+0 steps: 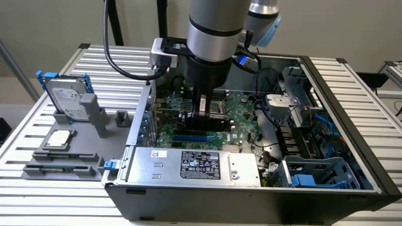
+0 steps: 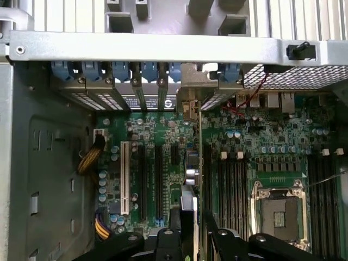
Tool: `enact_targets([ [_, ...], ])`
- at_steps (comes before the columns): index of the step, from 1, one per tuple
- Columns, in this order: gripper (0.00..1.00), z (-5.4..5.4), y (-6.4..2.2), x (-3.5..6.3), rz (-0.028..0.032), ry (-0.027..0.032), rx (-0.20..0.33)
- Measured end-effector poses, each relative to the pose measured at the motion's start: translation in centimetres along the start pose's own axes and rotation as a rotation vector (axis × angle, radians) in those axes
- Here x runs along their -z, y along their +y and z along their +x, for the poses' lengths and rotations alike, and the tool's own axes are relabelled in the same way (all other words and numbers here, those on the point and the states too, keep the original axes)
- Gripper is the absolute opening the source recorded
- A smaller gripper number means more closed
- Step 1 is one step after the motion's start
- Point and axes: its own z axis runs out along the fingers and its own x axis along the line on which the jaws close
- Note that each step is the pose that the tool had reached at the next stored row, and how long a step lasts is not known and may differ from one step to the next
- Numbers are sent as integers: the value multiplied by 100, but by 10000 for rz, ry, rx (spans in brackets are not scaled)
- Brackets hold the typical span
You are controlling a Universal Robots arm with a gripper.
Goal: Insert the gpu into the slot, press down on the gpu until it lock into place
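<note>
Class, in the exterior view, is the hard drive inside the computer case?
No: the hard drive stands in a grey holder outside the computer case.

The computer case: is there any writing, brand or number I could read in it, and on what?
Yes: the DELL logo on the motherboard can be read.
Black label on the power supply: white print, too small.
White sticker beside it: blurred.
Hard drive label: blurred.
Other motherboard markings: too small.
</note>
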Motion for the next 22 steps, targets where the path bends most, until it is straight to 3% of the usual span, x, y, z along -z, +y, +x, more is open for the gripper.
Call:
enact_targets([
  [14,26,-17,19,-252,16,-31,3],
  [22,26,-36,44,-300,16,-32,4],
])
